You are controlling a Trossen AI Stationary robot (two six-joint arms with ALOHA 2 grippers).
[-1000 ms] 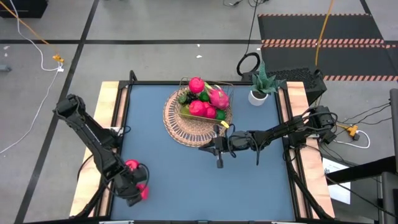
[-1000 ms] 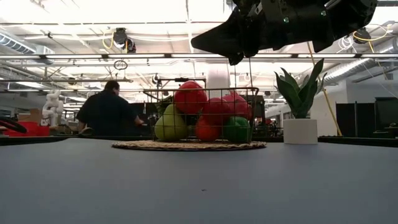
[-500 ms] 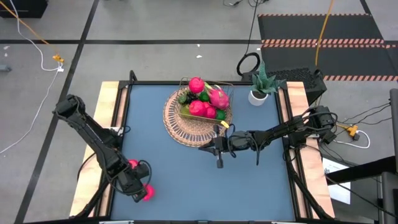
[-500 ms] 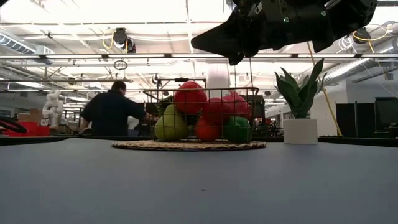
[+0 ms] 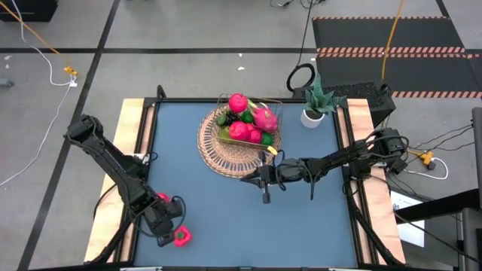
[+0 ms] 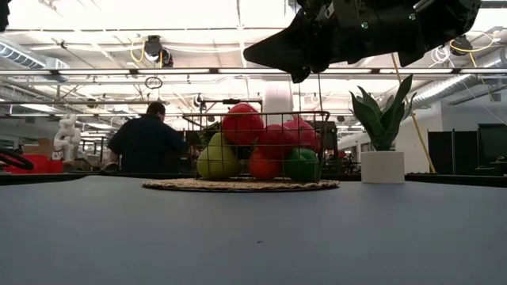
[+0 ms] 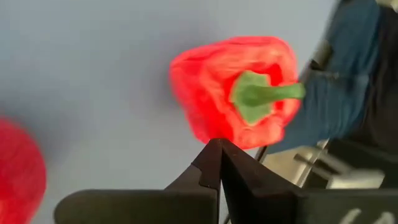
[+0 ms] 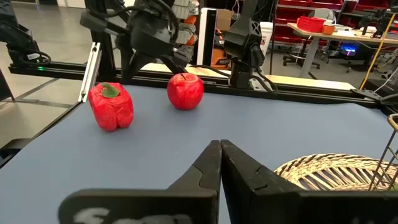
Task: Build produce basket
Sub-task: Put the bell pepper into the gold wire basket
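A red bell pepper with a green stem stands on the blue table near its front left corner. A red apple sits just beyond it. My left gripper hangs over them, tilted down and shut on nothing, its tips just short of the pepper. The wire basket at the table's far middle holds piled produce inside its wire frame. My right gripper hovers level in front of the basket, shut and holding nothing.
A green plant in a white pot stands at the back right, beside the basket. Bare blue table lies between the pepper and the basket. A person sits in the room beyond the table.
My left gripper has swung a little toward the table's right. The pepper, at first partly under the gripper, has shifted slightly toward the near edge and now stands clear beside it. My right arm has kept still.
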